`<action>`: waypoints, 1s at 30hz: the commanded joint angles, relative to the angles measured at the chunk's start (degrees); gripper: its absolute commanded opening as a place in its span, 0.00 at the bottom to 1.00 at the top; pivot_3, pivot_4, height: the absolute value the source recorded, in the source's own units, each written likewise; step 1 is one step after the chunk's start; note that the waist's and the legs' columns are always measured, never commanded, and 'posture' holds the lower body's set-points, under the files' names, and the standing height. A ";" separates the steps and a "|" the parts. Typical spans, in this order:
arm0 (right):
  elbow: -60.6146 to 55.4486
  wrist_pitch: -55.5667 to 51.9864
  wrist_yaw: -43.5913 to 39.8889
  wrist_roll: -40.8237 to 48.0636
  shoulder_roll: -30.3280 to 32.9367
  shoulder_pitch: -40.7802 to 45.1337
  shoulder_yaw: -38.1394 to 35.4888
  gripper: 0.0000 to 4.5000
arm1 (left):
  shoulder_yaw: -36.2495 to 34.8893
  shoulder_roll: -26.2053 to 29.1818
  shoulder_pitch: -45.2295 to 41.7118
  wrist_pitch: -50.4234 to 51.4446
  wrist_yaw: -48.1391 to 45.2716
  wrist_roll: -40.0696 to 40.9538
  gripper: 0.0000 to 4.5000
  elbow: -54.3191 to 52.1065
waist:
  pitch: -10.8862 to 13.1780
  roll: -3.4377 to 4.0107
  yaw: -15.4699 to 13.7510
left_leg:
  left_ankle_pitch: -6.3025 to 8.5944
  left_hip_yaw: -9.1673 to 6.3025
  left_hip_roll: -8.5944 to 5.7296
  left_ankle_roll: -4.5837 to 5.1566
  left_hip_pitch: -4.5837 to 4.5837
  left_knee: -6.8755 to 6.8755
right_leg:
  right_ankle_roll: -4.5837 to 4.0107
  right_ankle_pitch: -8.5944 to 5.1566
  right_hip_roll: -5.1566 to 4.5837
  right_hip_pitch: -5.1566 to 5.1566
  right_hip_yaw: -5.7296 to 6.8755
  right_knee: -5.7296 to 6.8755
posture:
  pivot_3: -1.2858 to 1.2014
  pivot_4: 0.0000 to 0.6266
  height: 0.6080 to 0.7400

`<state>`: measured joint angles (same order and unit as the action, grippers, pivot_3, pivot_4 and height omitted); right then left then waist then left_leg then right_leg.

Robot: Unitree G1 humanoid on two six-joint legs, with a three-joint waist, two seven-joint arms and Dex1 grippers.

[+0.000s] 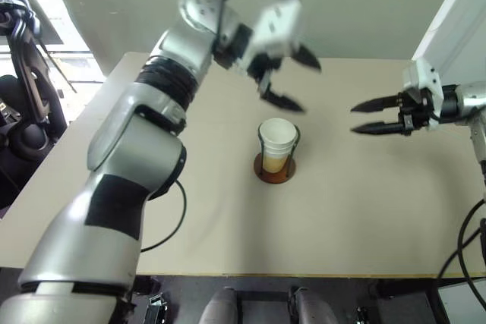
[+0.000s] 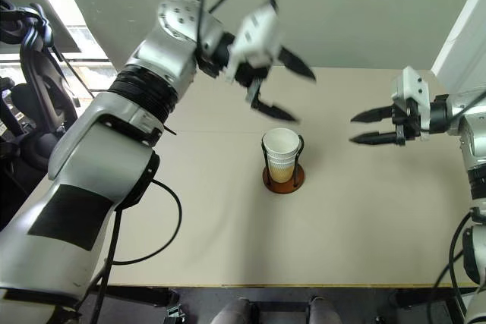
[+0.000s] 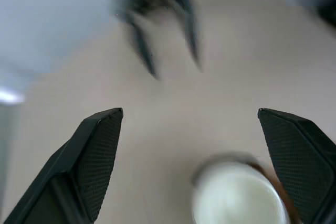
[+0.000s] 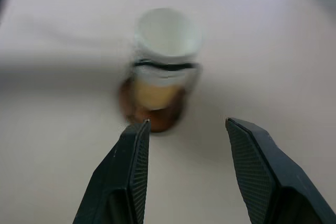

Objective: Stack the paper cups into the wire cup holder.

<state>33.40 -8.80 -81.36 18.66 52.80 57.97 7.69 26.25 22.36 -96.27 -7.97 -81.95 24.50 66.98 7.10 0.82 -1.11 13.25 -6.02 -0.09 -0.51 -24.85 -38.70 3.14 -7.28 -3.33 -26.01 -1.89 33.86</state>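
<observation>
1. left eye view puts the paper cups (image 1: 277, 142) nested one inside another, standing upright in the wire cup holder (image 1: 275, 169) near the middle of the table (image 1: 228, 225); the stack's long axis runs straight up, open mouth on top.
2. the left hand (image 1: 292, 77) hangs above and just behind the stack, off toward the far edge of the table, its two black fingers spread wide with nothing between them. in the left wrist view the white mouth of the top cup (image 3: 239, 195) sits low between the spread fingers (image 3: 97, 156), apart from both.
3. the right hand (image 1: 368, 117) is well above the stack's top, well apart to the robot's right, pointing toward it, fingers partly spread and empty. the right wrist view looks along them at the stack (image 4: 167, 56) dead ahead.
4. the left hand is the nearer of the two; the stack lies below and slightly toward the robot from it.
5. judgement: no loose cup shows on the table, so the stacking looks finished; any further move is probably pulling both hands clear without tipping the stack.
</observation>
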 commanded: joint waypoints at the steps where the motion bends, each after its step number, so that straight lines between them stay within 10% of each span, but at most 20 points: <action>1: 3.72 -3.92 8.48 -0.82 -1.10 2.56 -5.57 0.52 | -13.78 2.50 0.34 9.76 12.18 3.46 0.99 2.64 | 0.01 0.04 0.03 | -0.01 -0.03 0.05 -0.01 0.02 0.02 | 0.00 0.00 0.01 0.00 0.00 0.01 | 0.52 0.24 1.00; 13: 18.23 0.43 41.67 -6.59 -14.47 2.12 -13.17 0.52 | -28.25 1.41 16.29 4.79 45.48 -5.85 0.99 1.90 | 0.12 0.24 -0.19 | -0.14 0.17 0.10 -0.17 0.49 0.45 | -0.21 0.09 -0.01 -0.02 -0.10 0.14 | 0.52 0.24 1.00; 30: 7.99 1.35 51.34 -6.26 -21.69 -9.06 -16.68 0.52 | -30.92 1.19 31.81 3.23 39.84 -12.84 0.99 -6.09 | 0.12 0.24 -0.28 | -0.10 0.07 0.06 -0.23 0.52 0.49 | -0.48 0.30 0.05 -0.01 -0.02 0.14 | 0.52 0.24 1.00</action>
<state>43.67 -8.59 -31.10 12.04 30.89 48.38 -7.15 -3.68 22.29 -64.68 -2.95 -43.00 12.20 63.44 7.21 1.06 -1.39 13.14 -5.94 -0.03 -0.75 -24.31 -38.21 2.66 -6.96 -3.27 -26.02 -1.93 34.00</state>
